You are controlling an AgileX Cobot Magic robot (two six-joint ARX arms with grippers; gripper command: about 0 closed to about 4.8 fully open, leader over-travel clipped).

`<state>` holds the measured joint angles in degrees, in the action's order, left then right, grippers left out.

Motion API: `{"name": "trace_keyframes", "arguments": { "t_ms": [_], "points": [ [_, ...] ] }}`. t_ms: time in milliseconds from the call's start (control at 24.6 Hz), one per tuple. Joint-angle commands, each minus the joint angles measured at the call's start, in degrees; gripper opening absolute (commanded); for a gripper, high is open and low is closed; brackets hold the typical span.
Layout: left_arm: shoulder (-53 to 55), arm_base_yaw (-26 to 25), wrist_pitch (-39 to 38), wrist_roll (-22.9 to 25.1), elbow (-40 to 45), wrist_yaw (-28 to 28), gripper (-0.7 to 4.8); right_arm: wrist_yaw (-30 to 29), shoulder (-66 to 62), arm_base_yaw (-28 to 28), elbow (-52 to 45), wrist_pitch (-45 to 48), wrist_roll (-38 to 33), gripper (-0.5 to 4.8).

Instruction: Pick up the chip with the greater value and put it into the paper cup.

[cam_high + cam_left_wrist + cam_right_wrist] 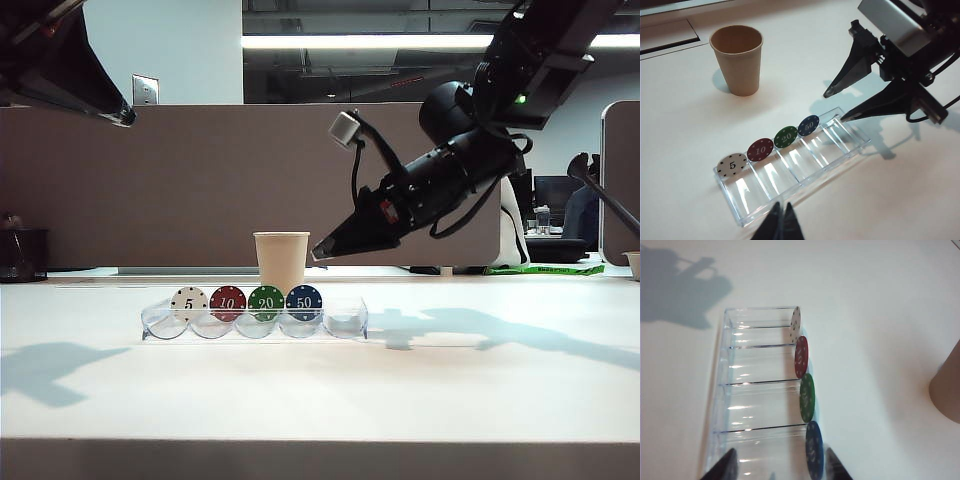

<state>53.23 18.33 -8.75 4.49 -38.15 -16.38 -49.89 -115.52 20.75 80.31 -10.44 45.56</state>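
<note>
Nothing of the task is finished yet. The small round blue chip marked "50" [304, 301] stands on edge in the clear plastic chip tray [345, 325] on the white desk [500, 390], fourth from the left in a row with the white "5" chip [189, 302], the red "10" chip [228, 301] and the green "20" chip [266, 301]. The tray's rightmost slot is empty. The plain tan paper cup [281, 262] stands upright just behind the tray, toward the far side of the desk, and the left wrist view shows no chip inside it.

The right tool [835, 104] hangs above the right end of the tray, tilted down toward the blue chip, with its two fingers partly open and nothing between them. In the right wrist view its fingertips [836, 468] straddle the blue chip's edge from above, though whether they touch it cannot be told. The left tool [781, 224] is held on the near-left side of the tray, well clear of the chips; its tips lie close together and appear closed on nothing.

Everything remains: closing on the blue chip, lifting it out of its slot, carrying it back over the cup's rim and letting it drop in.
</note>
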Motion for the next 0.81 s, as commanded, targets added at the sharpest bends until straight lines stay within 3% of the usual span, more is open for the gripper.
{"name": "trace_keyframes", "arguments": {
  "t_ms": [41, 814],
  "points": [
    [-0.1, 0.0, 0.7, 0.2, -0.2, -0.3, -0.05, -0.1, -0.7, 0.3, 0.2, 2.3, -0.1, 2.26],
    [-0.1, 0.0, 0.7, 0.0, -0.2, -0.4, -0.05, 1.4, -2.8, 1.0, 0.2, 6.8, -1.7, 2.26]
  ]
}}
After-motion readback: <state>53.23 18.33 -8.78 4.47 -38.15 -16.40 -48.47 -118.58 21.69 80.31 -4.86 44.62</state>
